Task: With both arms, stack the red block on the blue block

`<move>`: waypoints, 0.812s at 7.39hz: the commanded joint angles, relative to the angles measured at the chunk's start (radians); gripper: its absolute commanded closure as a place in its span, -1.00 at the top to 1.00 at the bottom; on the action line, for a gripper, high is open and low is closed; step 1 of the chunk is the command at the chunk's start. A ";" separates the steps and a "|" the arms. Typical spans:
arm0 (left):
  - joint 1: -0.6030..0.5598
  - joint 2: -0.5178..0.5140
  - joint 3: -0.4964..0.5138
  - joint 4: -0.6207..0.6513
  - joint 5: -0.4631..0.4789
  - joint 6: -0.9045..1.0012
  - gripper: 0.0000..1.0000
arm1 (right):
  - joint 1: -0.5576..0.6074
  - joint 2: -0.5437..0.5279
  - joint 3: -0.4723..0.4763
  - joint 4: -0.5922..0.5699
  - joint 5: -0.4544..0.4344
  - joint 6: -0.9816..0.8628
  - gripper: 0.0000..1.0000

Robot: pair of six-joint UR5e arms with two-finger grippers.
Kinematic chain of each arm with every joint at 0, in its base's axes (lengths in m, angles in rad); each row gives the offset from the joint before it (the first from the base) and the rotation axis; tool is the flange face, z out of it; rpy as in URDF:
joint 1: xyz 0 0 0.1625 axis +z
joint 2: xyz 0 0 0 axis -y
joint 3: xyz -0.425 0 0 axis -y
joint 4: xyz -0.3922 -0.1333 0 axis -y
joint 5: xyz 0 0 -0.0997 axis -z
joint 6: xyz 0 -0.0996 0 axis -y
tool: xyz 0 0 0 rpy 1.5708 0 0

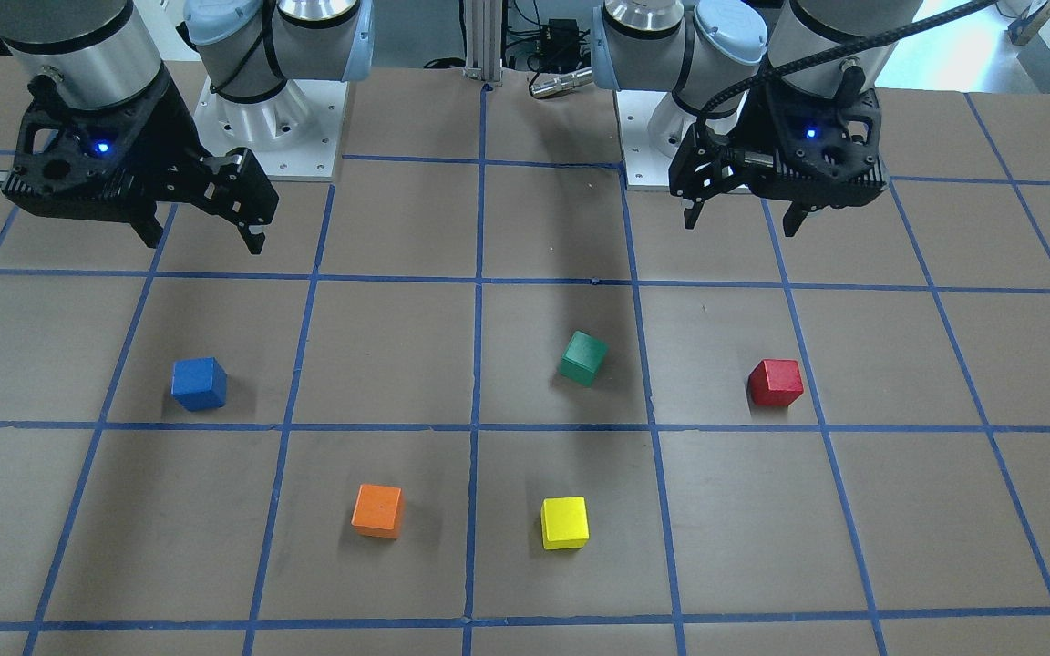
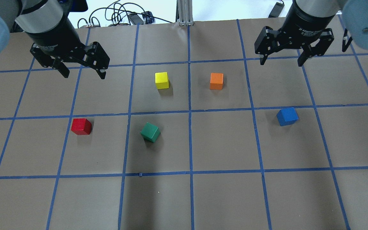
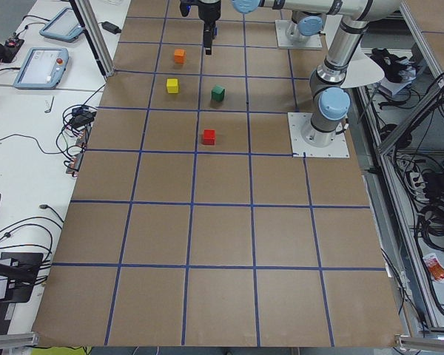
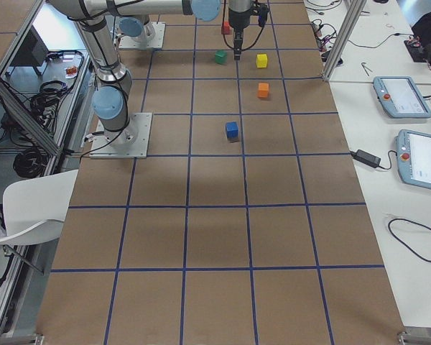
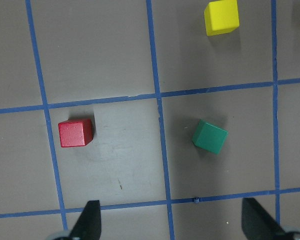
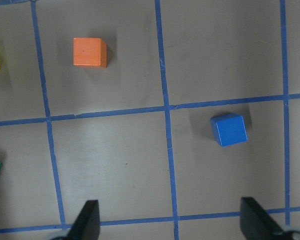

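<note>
The red block (image 2: 81, 126) lies on the brown table on my left side, also in the left wrist view, but on the right in the front view (image 1: 776, 383). The blue block (image 2: 287, 116) lies on my right side, also in the right wrist view, but on the left in the front view (image 1: 199, 384). My left gripper (image 2: 84, 76) hangs open and empty above the table, no farther out than the red block. My right gripper (image 2: 281, 63) hangs open and empty above the table, no farther out than the blue block. The two blocks are far apart.
A green cube (image 2: 150, 132) sits turned at an angle right of the red block. A yellow cube (image 2: 161, 80) and an orange cube (image 2: 216, 81) lie between the grippers. Blue tape lines grid the table (image 2: 222, 198).
</note>
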 commanded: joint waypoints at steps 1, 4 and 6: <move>-0.002 0.002 -0.004 0.002 0.001 -0.001 1.00 | 0.000 0.005 0.002 -0.001 0.003 -0.002 1.00; -0.003 0.005 -0.008 -0.001 0.001 -0.001 1.00 | 0.000 0.017 0.009 -0.017 0.000 -0.011 1.00; -0.003 0.002 -0.005 -0.006 0.002 -0.001 1.00 | -0.002 0.031 0.009 -0.041 -0.008 -0.011 1.00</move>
